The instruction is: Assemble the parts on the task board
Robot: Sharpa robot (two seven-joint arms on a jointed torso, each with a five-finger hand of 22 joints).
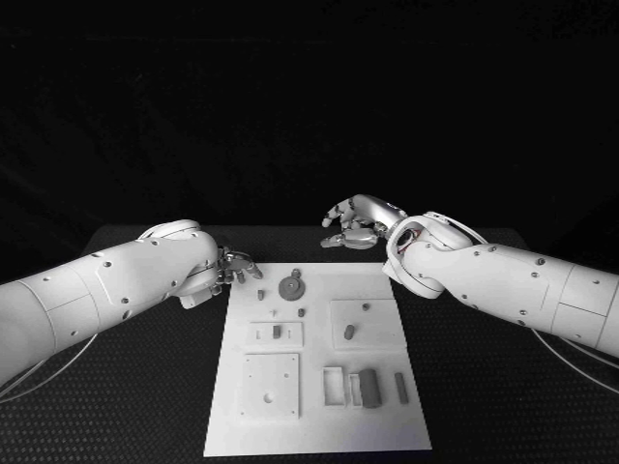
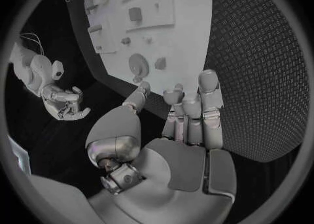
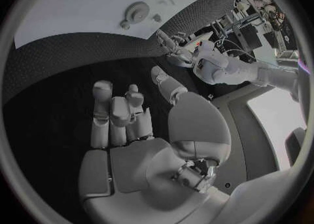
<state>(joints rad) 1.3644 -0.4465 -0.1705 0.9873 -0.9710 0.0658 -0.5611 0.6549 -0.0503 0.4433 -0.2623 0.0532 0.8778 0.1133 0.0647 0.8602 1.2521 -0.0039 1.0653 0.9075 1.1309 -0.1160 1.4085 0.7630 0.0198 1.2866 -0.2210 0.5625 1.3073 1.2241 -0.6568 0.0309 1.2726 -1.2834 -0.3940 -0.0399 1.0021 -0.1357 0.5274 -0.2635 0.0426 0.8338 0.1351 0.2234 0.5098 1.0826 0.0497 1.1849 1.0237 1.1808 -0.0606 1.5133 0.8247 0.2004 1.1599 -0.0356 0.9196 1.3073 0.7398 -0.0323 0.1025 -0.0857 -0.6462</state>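
The white task board (image 1: 316,425) lies in the middle of the black table, with grey parts spread over it. A round disc-shaped part (image 1: 293,287) lies near the far edge, with two small parts (image 1: 261,295) (image 1: 303,311) beside it. Several bar-shaped parts (image 1: 367,387) lie near the front right. My left hand (image 1: 233,268) hovers at the board's far left corner, its fingers stretched out and holding nothing. The left wrist view shows this hand (image 2: 186,124) just short of the disc part (image 2: 138,65). My right hand (image 1: 354,224) hangs beyond the far edge and holds nothing (image 3: 131,124).
Square raised plates (image 1: 271,385) (image 1: 278,333) (image 1: 362,324) sit on the board, some with small parts in them. Black table mat (image 1: 142,387) surrounds the board on all sides. My two forearms (image 1: 101,290) (image 1: 518,285) flank the board's far half.
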